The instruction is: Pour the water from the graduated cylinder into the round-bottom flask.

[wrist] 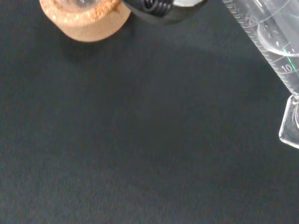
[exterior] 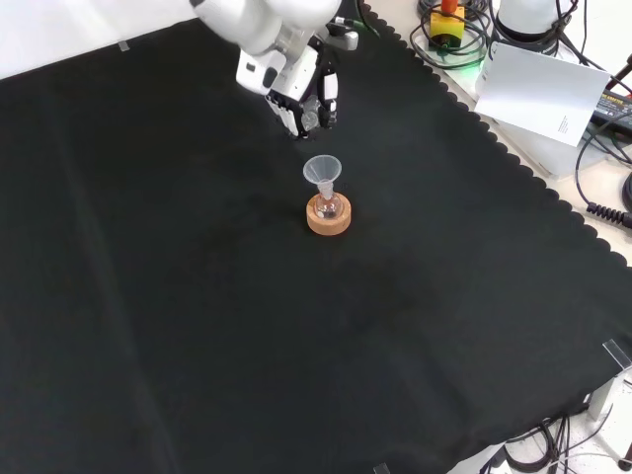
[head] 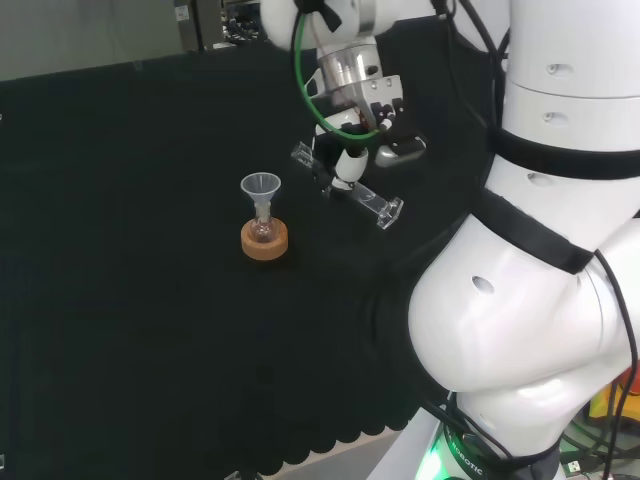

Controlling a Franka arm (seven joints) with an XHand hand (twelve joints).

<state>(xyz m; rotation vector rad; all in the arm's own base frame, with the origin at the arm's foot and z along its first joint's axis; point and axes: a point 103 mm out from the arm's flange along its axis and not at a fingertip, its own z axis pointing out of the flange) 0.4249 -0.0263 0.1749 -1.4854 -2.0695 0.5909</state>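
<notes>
Graduated cylinder (head: 345, 184) (tilted in hand (head: 352, 160)) near funnelled flask (head: 263, 228).

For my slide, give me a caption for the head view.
Hand tilts the graduated cylinder near the funnel in the flask on its cork ring.

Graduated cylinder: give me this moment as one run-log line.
robot hand: holding graduated cylinder | cylinder: tilted, off the cloth, some water inside | flask: upright on cork ring, funnel in neck | pour: not started
</notes>
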